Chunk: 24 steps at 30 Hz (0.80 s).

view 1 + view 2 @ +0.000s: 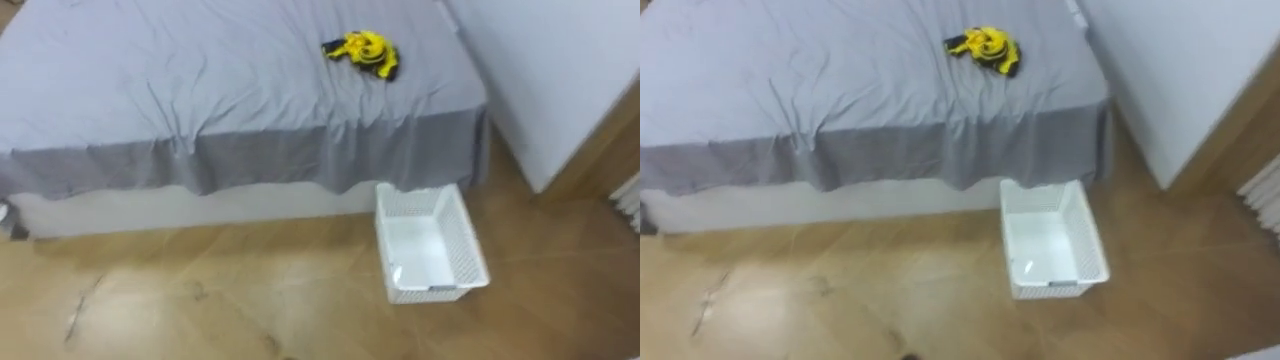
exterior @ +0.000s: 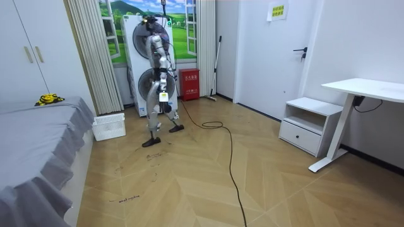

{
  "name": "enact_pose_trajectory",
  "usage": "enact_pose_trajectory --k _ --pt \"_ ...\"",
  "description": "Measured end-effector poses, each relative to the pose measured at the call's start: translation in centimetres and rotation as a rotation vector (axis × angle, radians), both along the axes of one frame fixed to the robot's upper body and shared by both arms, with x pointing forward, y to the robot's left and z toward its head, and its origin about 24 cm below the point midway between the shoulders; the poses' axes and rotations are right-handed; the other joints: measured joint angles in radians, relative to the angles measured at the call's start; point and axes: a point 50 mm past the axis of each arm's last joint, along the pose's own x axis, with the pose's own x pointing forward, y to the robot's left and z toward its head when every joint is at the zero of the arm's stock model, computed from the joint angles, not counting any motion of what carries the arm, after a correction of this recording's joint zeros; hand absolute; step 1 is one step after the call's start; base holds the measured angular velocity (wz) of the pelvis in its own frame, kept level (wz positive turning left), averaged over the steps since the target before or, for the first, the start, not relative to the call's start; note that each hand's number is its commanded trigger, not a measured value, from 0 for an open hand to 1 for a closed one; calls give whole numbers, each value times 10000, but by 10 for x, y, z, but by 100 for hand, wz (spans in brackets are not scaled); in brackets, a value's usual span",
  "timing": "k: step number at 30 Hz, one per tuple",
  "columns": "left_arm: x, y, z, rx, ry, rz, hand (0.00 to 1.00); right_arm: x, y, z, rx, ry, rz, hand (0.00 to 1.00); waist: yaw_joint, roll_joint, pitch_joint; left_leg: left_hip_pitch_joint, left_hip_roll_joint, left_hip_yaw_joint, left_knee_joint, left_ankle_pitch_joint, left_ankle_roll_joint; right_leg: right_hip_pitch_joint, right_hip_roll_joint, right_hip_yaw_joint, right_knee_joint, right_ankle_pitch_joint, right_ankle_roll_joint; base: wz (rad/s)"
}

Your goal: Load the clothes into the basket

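While the robot stands upright on the wooden floor (image 2: 189,176) (a few steps out from the side of the bed (image 1: 200,90), with a tall white unit of two round fans (image 2: 140,60) close behind it), the clothes (image 1: 362,52) are not in the basket (image 1: 466,245). They lie as one small yellow-and-black bundle on top of the bed's grey sheet, near the front right corner as the robot's head sees it. The basket, white with latticed walls, sits on the floor just beside the hanging edge of the sheet, below that same corner; its inside shows a bare white bottom. Bundle and basket are apart, with the edge of the bed between them.

In the room view a hand (image 2: 163,97) hangs low in front of the robot's hip, well away from both bed and basket. It is too small there to read, so I cannot tell which side it belongs to, but it is released.

Farther off, toward the room view's right, a white surface (image 2: 369,85) stands against the wall with a low white cabinet (image 2: 309,126) beside it. A red box (image 2: 189,84) sits on the floor by the fans, and grey curtains (image 2: 95,50) hang behind the basket.
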Motion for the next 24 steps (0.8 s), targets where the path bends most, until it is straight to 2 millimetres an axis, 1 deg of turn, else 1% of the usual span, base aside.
enact_pose_trajectory --k 1,2,3,4,5,6,7,8,9,10,11,12,13,14,15,16,17,18,19,20,21,22,23,24 --pt "-3 2 0 40 59 117 0 1 1 0 -14 -53 115 0 37 -22 5 86 15 31 290 -251 42 173 -106 -156 -104 170 318 -50" --pt "-9 8 1 140 174 274 0 8 3 0 -94 -381 367 0 105 -98 95 313 99 60 1112 -687 140 589 -235 -384 -31 598 535 -91" --pt "-11 13 2 205 210 436 0 19 6 0 -186 -835 614 0 430 -149 478 238 343 370 2407 -905 66 834 -266 -351 888 921 433 -103" --pt "-14 14 2 232 247 485 0 21 7 1 -242 -953 598 0 481 -193 418 356 349 412 2313 -1008 -153 678 -225 -427 1660 998 386 -74" --pt "-12 15 2 289 161 429 0 23 5 2 -291 -1150 505 0 356 -86 293 889 397 425 1486 -1543 -22 122 -224 -983 3411 1427 497 0" --pt "-6 20 4 457 56 328 0 25 8 2 -224 -1268 448 0 236 -164 216 1308 158 253 1396 -2046 150 -605 -397 -1556 5243 2352 643 19" --pt "13 21 5 622 -370 169 0 30 9 2 -178 -1422 492 0 400 -141 215 1701 153 221 1108 -2180 199 -1513 -435 -1662 6733 2939 566 11" --pt "20 20 6 678 -521 29 0 36 9 3 -180 -1622 563 0 540 -67 254 1970 229 208 906 -2201 173 -2061 -396 -1806 7278 2708 435 -22" --pt "29 19 7 728 -712 -130 0 51 10 7 -167 -2217 701 0 620 196 286 2521 395 111 391 -2189 141 -3033 -221 -2226 7795 2038 94 -14" --pt "36 18 8 793 -982 -193 0 66 13 11 -92 -2920 854 0 550 412 276 3099 511 -93 -170 -2130 63 -3909 25 -2648 7577 1436 -102 0" --pt "40 18 9 835 -1164 -247 0 75 15 13 -14 -3266 916 0 474 494 292 3378 575 -184 -393 -2115 46 -4263 155 -2885 7222 1230 -155 30" --pt "48 16 11 838 -1526 -498 0 87 19 18 103 -3824 1116 0 266 594 293 3887 589 -397 -805 -2109 33 -4818 375 -3235 6029 1082 -175 40" --pt "53 15 12 831 -1668 -680 0 93 20 20 91 -4049 1289 0 202 604 279 4130 572 -508 -990 -2119 30 -5041 462 -3269 5270 1089 -185 60" --pt "59 9 13 751 -1825 -1154 0 106 21 25 51 -4508 1487 0 106 626 252 4608 530 -715 -1355 -2153 2 -5284 596 -3358 3466 1310 -211 51" --pt "64 2 13 609 -1960 -1572 0 119 22 31 35 -5025 1491 0 100 664 244 5102 516 -878 -1686 -2218 -53 -5408 682 -3520 1729 1881 -230 50" --pt "65 -2 12 514 -1981 -1724 0 124 23 33 -7 -5268 1494 0 72 697 225 5369 531 -1017 -1838 -2275 -91 -5401 702 -3712 1041 2370 -270 53" --pt "65 -7 12 386 -2021 -1901 0 133 24 39 -111 -5686 1549 0 25 708 155 5790 553 -1228 -2116 -2356 -168 -5327 713 -3903 89 3202 -436 55" --pt "64 -11 12 288 -2030 -1937 0 144 24 45 -273 -6124 1631 0 89 738 121 6192 636 -1370 -2269 -2498 -268 -5214 813 -3921 -340 4092 -828 45" --pt "61 -11 11 246 -1947 -1912 0 155 25 53 -397 -6597 1683 0 248 771 23 6431 799 -1328 -2237 -2665 -483 -5057 1042 -3908 -315 4625 -1142 14" --pt "59 -11 10 247 -1905 -1885 0 160 26 57 -449 -6862 1691 0 283 805 9 6442 922 -1309 -2031 -2757 -649 -4995 1193 -3923 -212 4661 -1189 0" --pt "54 -9 10 263 -1783 -1780 0 169 28 66 -503 -7378 1755 0 273 922 26 6256 1227 -1239 -1135 -2924 -955 -4766 1295 -4047 -43 4612 -1223 14" --pt "46 -7 9 300 -1607 -1681 0 175 30 72 -602 -7746 1846 0 197 1008 25 5831 1562 -1071 303 -2797 -1226 -4449 1334 -4418 147 4228 -1331 26" --pt "42 -5 8 330 -1517 -1632 0 177 30 74 -653 -7863 1908 0 112 1005 22 5647 1680 -1001 923 -2589 -1568 -4245 1344 -4505 216 4123 -1291 39" --pt "29 -2 7 368 -1225 -1426 0 179 30 77 -712 -8006 1942 0 -86 916 41 5389 1964 -892 1997 -2140 -2074 -3768 1329 -4479 199 3864 -1242 30"
